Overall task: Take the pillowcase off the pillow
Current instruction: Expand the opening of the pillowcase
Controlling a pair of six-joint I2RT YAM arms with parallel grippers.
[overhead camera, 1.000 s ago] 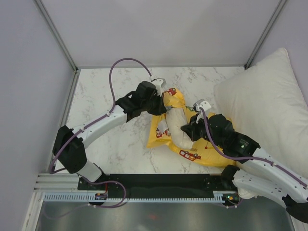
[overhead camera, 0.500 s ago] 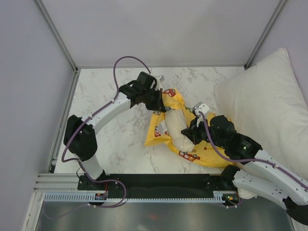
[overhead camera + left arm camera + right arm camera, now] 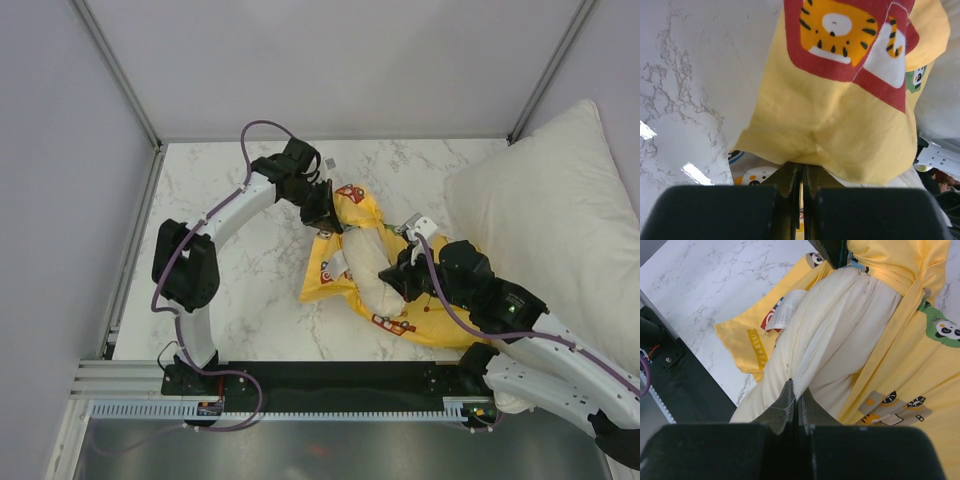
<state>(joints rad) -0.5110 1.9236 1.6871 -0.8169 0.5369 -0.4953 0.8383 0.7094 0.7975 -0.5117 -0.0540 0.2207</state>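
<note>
Found a white marble bench [image 3: 220,210] shut in by grey walls [image 3: 350,60], with a big white pillow [image 3: 550,220] slumped along the right edge. Saw the yellow pillowcase [image 3: 440,322] crumpled mid-bench, just beside that white pillow and partly off the cream pillow [image 3: 368,262], left bulging bare through the middle. Found the left fingers [image 3: 790,179] pressed together on a fold of the pillowcase at its far end. Caught the right fingers [image 3: 785,402] pinched tight on a ridge of the cream pillow's own fabric.

L arm [image 3: 228,212] reaches fwd w/ L pincer [image 3: 801,172] clamped; R arm [image 3: 560,345] bent inward, R pincer [image 3: 796,396] clamped.
</note>
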